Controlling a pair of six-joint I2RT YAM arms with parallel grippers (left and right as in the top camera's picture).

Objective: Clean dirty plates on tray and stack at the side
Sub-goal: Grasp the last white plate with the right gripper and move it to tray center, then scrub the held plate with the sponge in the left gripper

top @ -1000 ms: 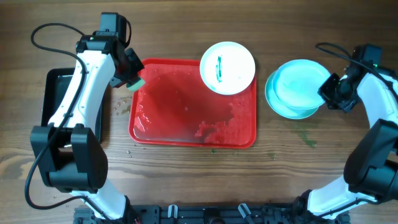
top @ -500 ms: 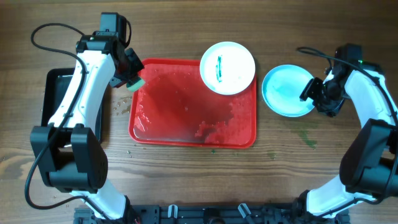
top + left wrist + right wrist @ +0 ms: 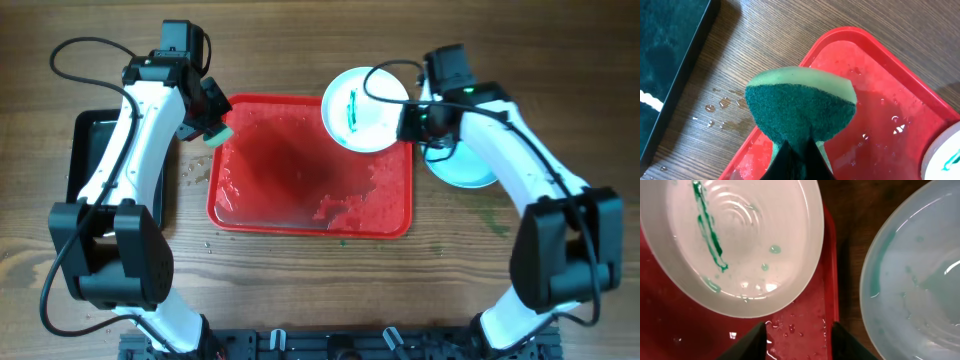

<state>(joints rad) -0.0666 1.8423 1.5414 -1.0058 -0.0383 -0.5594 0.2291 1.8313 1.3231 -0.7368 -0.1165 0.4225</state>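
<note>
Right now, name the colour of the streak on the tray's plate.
Green; the streak shows best in the right wrist view.

Overhead looks straight down at the whole counter [image 3: 300, 290]. Both wrist views hover close, angled downward (each catching the tray [image 3: 880, 75], as overhead does).

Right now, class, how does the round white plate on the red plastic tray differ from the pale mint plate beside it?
The round white plate carries a green streak; the pale mint plate has fainter green smears. The white plate sits on the red plastic tray; the mint plate on the wooden table. Both are round.
</note>
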